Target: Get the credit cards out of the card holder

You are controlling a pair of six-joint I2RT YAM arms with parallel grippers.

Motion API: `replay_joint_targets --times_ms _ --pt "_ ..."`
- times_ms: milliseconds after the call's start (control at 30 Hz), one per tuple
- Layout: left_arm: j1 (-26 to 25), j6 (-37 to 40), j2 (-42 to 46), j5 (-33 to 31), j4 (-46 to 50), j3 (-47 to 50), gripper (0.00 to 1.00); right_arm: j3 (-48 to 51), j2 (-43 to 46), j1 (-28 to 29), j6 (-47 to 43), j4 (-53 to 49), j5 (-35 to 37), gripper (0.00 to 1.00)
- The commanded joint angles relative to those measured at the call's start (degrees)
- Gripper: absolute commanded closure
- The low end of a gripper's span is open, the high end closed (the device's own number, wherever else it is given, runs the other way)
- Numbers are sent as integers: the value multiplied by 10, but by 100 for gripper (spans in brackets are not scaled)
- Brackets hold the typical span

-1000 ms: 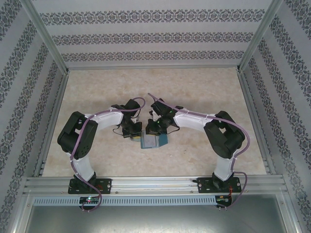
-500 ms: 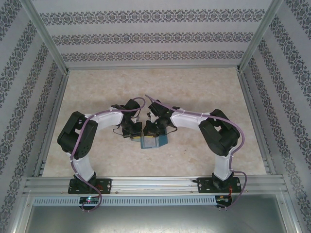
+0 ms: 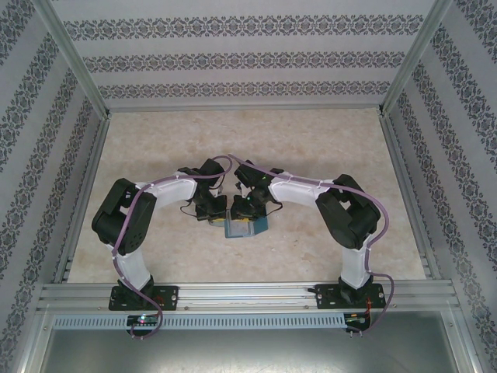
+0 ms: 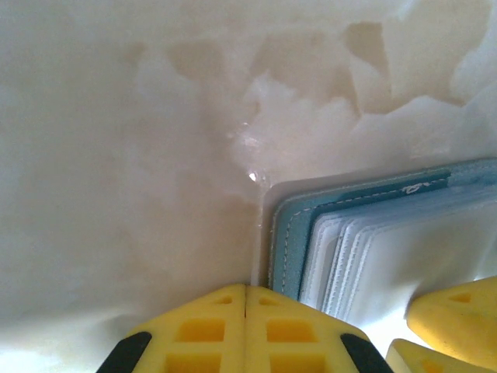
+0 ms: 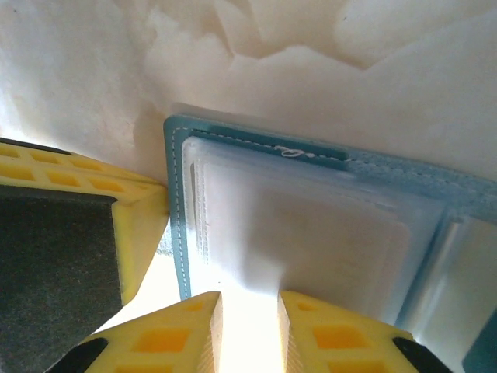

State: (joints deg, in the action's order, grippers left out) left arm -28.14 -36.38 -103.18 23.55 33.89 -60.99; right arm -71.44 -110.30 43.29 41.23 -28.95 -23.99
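Beige marbled table (image 3: 326, 148), patterned walls (image 3: 233, 62), teal card holder (image 3: 247, 228)

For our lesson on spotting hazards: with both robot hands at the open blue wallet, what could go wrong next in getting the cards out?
1. The right hand is barely parted over stacked clear sleeves; it may pinch a sleeve instead of a card.
2. The left hand is shut at the edge of the wallet rather than gripping it, so the wallet could slide or lift.
3. The hands sit very close and might bump.
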Motion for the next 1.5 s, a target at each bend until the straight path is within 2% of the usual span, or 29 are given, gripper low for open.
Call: replay_joint_targets --times_ms 0,300,900,1233,1467 --pt "-6 10 -14 -2 13 6 99 -20 -8 6 -18 -46 34 71" --pt "-6 12 -18 0 14 2 99 -37 -11 9 -32 -89 70 63" --pt "-6 18 -23 2 16 -4 99 -58 -24 18 -46 -121 93 42" --pt "-6 18 -25 3 12 -1 100 -66 -31 21 -49 -134 107 36" --pt "-6 18 -27 3 12 -1 100 -64 -20 22 -47 -137 118 41"
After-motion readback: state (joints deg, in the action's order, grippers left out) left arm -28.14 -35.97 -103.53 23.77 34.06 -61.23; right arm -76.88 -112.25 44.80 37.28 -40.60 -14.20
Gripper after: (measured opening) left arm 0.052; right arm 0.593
